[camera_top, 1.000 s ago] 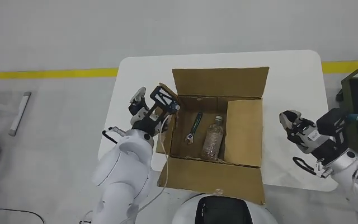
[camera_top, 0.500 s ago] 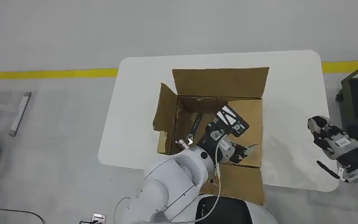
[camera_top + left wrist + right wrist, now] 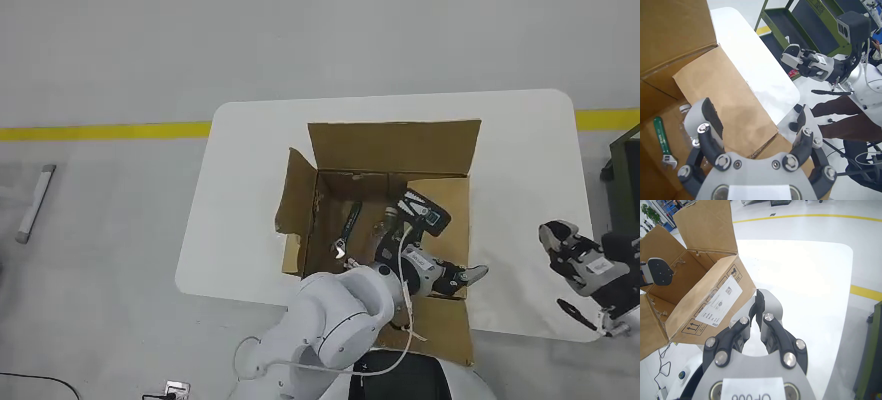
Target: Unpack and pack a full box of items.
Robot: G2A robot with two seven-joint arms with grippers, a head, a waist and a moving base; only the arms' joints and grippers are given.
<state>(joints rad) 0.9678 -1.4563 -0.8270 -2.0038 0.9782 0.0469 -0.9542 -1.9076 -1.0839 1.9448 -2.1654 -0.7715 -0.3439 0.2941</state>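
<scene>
An open cardboard box [image 3: 395,147] stands on the white table [image 3: 250,200]. Inside lie a green-handled wrench [image 3: 347,228] [image 3: 662,139] and a clear plastic bottle [image 3: 384,226] [image 3: 683,110], the bottle partly hidden by my left arm. My left gripper [image 3: 470,274] [image 3: 757,117] hangs open and empty above the box's right-hand flap [image 3: 725,91]. My right gripper [image 3: 553,238] [image 3: 756,307] is shut on nothing, out past the box [image 3: 696,294] by the table's right edge. It also shows in the left wrist view as the right gripper [image 3: 791,56].
A green metal rack [image 3: 626,165] [image 3: 800,24] stands just off the table's right side. A grey tube [image 3: 32,200] lies on the floor at the far left. Bare tabletop lies right of the box and on its left side.
My left arm swung from the box's left flap across the box to above its right flap, its gripper staying open. The right gripper drew back toward the table's right edge.
</scene>
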